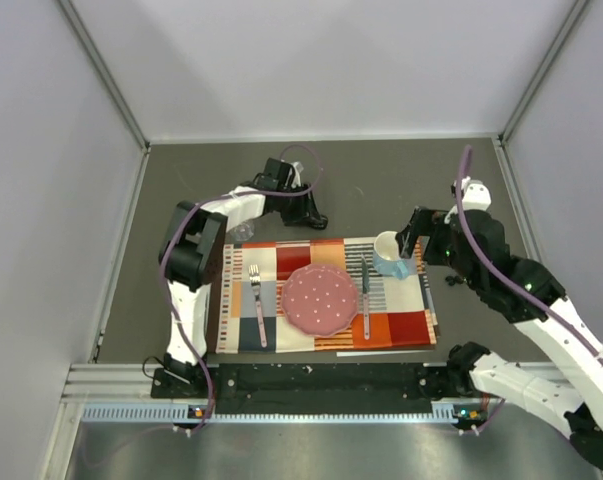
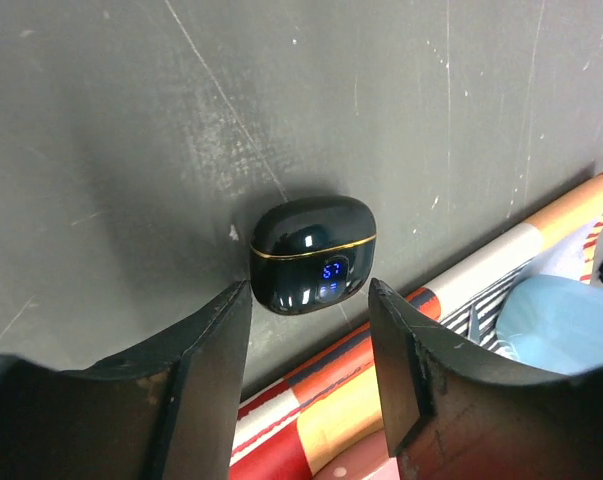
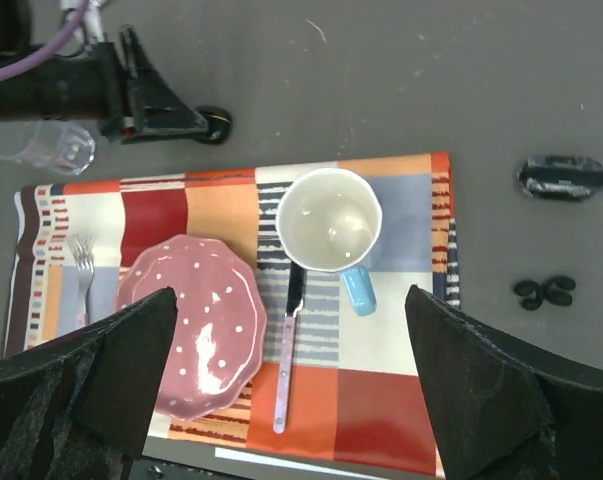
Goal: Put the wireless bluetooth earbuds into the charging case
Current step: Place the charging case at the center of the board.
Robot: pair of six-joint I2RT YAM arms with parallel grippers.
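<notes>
The charging case (image 2: pixel 311 255) is a small glossy black pebble with a gold seam and a lit blue display. It lies lid-shut on the dark table just beyond the placemat's far edge. My left gripper (image 2: pixel 309 288) is open, its tips on either side of the case's near end and nothing clamped between them. From above, the left gripper (image 1: pixel 314 216) sits at the mat's far edge. The wireless bluetooth earbuds (image 3: pixel 544 292) lie together on the table right of the mat. My right gripper (image 3: pixel 291 292) hangs open and empty, high over the mug.
A striped placemat (image 1: pixel 406 325) carries a pink dotted plate (image 1: pixel 321 298), a fork (image 1: pixel 256 305), a knife (image 1: pixel 364 285) and a blue mug (image 3: pixel 329 220). A clear glass (image 3: pixel 46 148) lies by the left arm. A black oblong object (image 3: pixel 556 178) lies beyond the earbuds.
</notes>
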